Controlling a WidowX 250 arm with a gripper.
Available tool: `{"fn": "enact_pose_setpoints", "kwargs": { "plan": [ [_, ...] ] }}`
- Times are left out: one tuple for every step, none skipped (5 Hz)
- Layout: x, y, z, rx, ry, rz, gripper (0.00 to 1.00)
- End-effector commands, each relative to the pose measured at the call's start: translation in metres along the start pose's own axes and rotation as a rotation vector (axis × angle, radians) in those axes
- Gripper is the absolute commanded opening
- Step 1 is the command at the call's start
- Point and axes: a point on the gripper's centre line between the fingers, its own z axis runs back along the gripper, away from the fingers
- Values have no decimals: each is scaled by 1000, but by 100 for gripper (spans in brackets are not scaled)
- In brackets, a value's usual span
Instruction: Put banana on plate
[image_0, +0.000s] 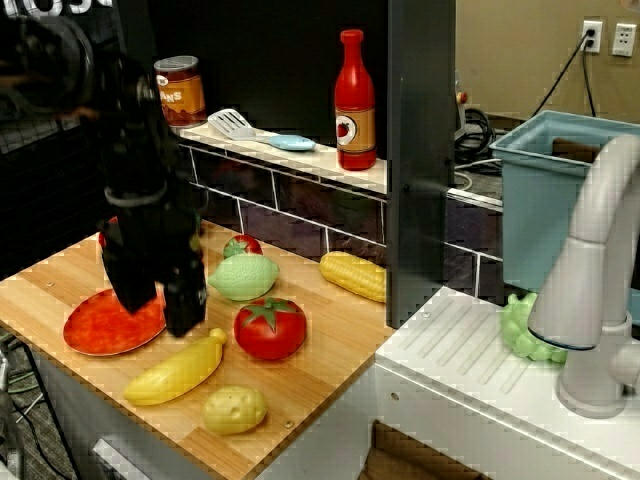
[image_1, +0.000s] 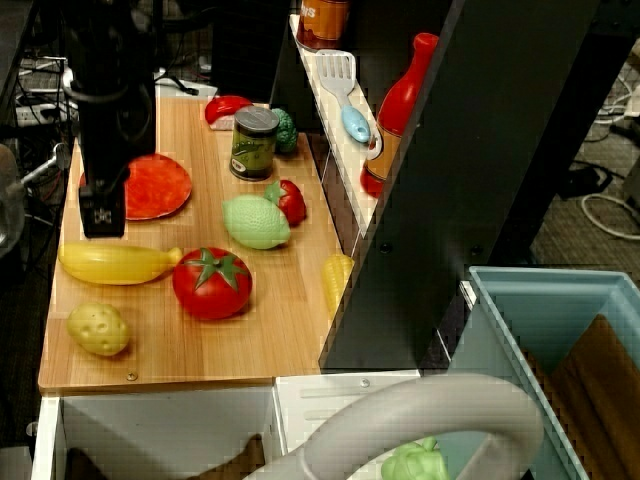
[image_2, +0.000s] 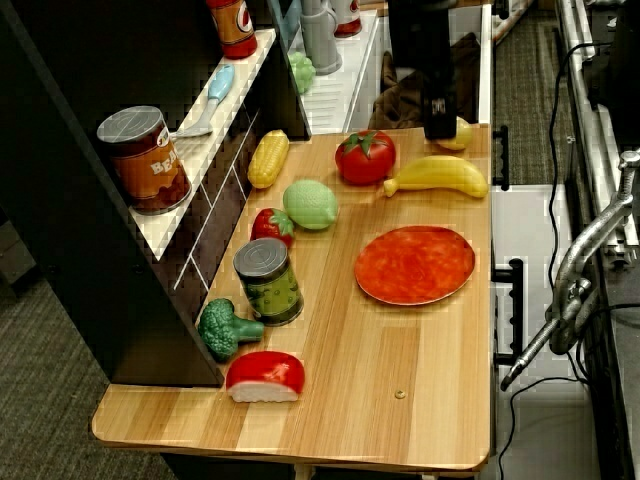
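Behind the robot arm, a can (image_1: 253, 142) hides.

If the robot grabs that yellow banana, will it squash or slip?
The banana looks like smooth, glossy plastic, so it is probably stiff, not squashy, and may slip. Its curved body lies flat on the board, so a nudge would likely spin or slide it, not roll it.

— What does the arm look like?

— Black all over, matte with a dull sheen on its rounded upper housings. It thickens into bulky, jointed segments above and narrows downward.

— And the gripper (image_0: 158, 305)?

— Two flat, blocky black fingers (image_0: 185, 300), squared at the ends. One end face carries a small white marking (too blurred to read) in the overhead view (image_1: 102, 215).

— Cables or screws?

— None can be made out against the dark body.
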Motion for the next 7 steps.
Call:
{"fn": "enact_pose_setpoints", "kwargs": {
  "plan": [
    [12,18,-19,31,-34,-8,100],
    [16,20,-22,23,-30,5,100],
    [17,17,-15,-5,-13,13,100],
    [13,15,-4,-39,-9,14,100],
    [4,13,2,-54,-13,1,100],
    [-2,12,-1,-55,-12,-7,100],
    [-5,11,-4,-57,-20,-10,100]
  ]
}}
